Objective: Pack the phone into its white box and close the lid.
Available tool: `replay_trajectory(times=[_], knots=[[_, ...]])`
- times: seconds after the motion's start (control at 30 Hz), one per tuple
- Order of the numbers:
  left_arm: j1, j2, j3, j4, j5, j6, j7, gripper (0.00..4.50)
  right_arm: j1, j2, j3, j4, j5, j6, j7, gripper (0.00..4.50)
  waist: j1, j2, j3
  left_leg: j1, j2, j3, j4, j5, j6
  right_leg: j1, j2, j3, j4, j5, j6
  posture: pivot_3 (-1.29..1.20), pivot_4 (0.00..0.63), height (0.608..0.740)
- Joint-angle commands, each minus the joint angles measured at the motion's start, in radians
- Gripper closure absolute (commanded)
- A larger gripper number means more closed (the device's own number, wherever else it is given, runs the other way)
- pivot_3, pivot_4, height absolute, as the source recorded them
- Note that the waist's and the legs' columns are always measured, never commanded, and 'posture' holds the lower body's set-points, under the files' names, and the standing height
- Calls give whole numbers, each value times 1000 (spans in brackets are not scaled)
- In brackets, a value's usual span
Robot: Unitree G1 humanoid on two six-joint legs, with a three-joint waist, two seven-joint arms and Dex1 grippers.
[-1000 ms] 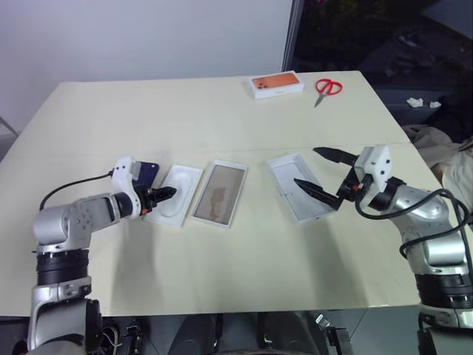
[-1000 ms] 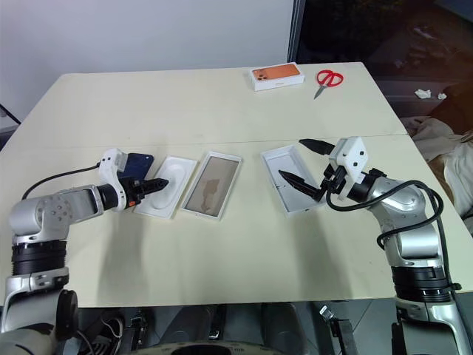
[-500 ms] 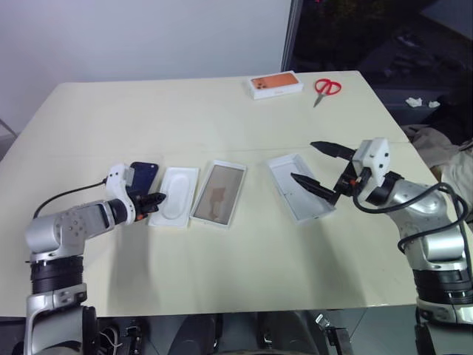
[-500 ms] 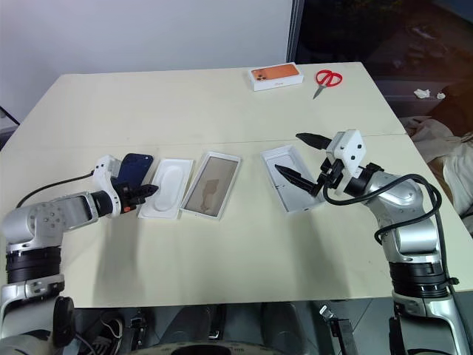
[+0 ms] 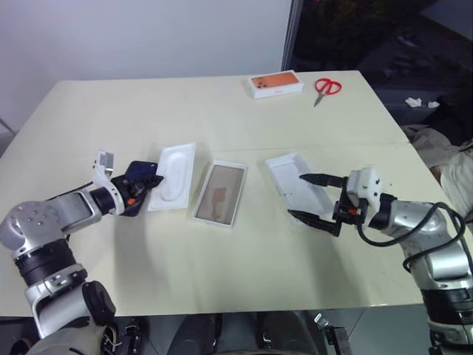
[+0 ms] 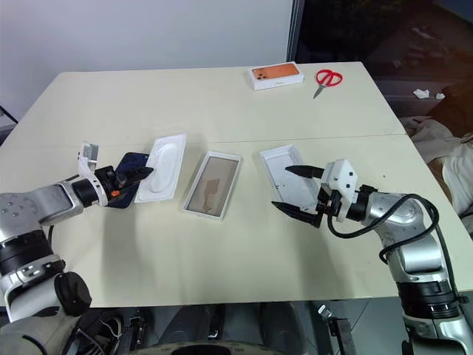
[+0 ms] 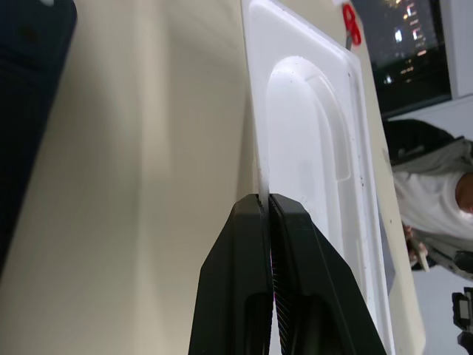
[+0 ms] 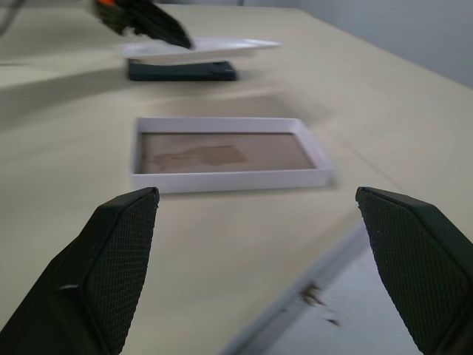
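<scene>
No text or label is legible anywhere.

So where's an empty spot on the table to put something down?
Behind the white box toward the orange box and scissors, and along the near edge. It's crowded mid-table: left gripper holding the white insert, phone, lid, open right gripper.

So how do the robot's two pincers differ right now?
The left pincer is shut on the edge of the white insert, lifting it over the phone. The right pincer is wide open and empty, hanging by the lid. The left points toward the table's middle from one side, the right from the other. Both have black fingers.
</scene>
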Motion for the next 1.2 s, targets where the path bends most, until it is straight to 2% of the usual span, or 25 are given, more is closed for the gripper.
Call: replay_trajectory(times=[0.03, 0.13, 0.33, 0.6, 0.87, 0.9, 0.93, 1.07, 1.2], knots=[[-13, -44, -73, -110, -24, 15, 12, 4423, -14, -10, 0, -42, 28, 5, 19, 0, 4, 0, 0, 0, 0, 0, 0, 0, 0, 0, 0, 0, 0, 0, 0, 0, 150, 740], [-56, -102, -105, -126, -3, -14, 46, 4423, -21, -2, 1, -41, 30, 11, 19, 0, 11, -1, 1, 0, 0, 0, 0, 0, 0, 1, 0, 0, 0, 0, 1, 0, 150, 740], [-83, -151, -228, -118, 55, -85, 72, 4423, -36, 7, -8, -25, 15, -2, -7, 0, 3, -3, 2, 0, 0, -1, 0, 1, -2, 0, 0, 0, 0, 0, 1, 0, 150, 740], [-36, -149, -337, -142, 109, -157, 68, 4423, -27, 15, -10, -15, -10, -34, -38, 0, 8, -4, 2, 0, 0, -1, 0, 1, -2, 0, 0, 0, 0, 0, 1, 0, 150, 740], [-26, -167, -350, -141, 124, -191, 79, 4423, -28, 18, -5, -5, -24, -57, -51, 0, 8, -4, 2, 0, 0, -1, 0, 1, -2, 0, 0, 0, 0, 0, 1, 0, 150, 740], [-23, -167, -360, -142, 127, -196, 75, 3815, -30, 18, -4, -3, -25, -59, -53, 0, 8, -4, 2, 0, 0, -1, 0, 1, -2, 0, 0, 0, 0, 0, 1, 0, 150, 740], [-19, -164, -373, -145, 134, -206, 71, 3502, -33, 19, -2, -1, -28, -62, -54, 0, 8, -4, 2, 0, 0, -1, 0, 1, -2, 0, 0, 0, 0, 0, 1, 0, 150, 740], [-28, -154, -387, -153, 131, -209, 58, 1576, -43, 24, 2, 5, -31, -64, -56, 0, 6, -4, 2, 0, 0, -1, 0, 1, -2, 0, 0, 0, 0, 0, 1, 0, 150, 740], [-32, -124, -398, -174, 130, -229, 31, 1576, -47, 29, 3, 12, -36, -70, -60, 0, 7, -4, 2, 0, 0, -1, 0, 1, -2, 0, 0, 0, 0, 0, 1, 0, 150, 740]])
